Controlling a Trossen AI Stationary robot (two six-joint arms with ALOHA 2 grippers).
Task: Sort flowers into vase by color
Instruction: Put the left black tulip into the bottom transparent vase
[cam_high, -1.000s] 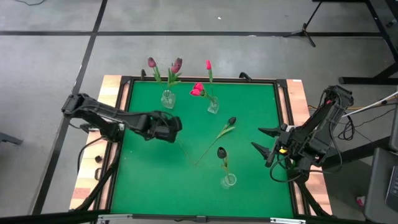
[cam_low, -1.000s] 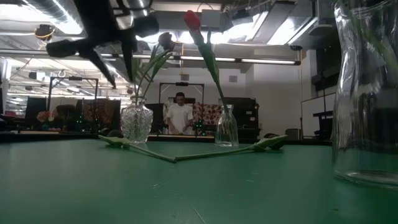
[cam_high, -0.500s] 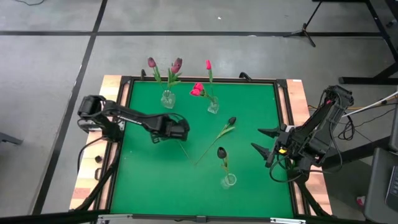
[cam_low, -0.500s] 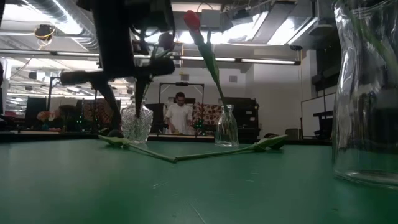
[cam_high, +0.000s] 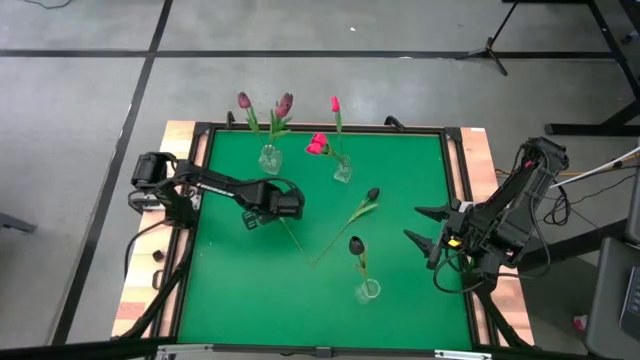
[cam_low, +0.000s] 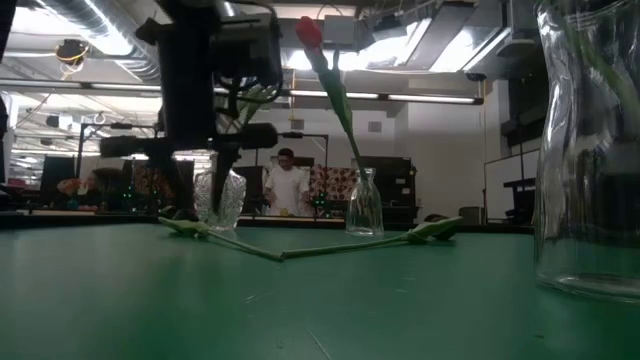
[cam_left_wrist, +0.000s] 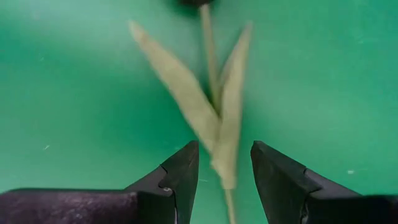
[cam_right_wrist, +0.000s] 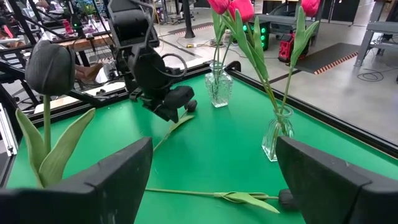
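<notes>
The left arm reaches low across the green felt worktop (cam_high: 230, 280), its left gripper (cam_left_wrist: 224, 171) pointed down with its dark fingers (cam_left_wrist: 180, 171) parted either side of the green stem and leaves of a dark-headed tulip-like flower (cam_left_wrist: 214, 118) lying flat on the felt — not yet closed on it. The right arm waits folded at the worktop's right edge, its right gripper (cam_high: 428, 228) wide open — holding nothing.
</notes>
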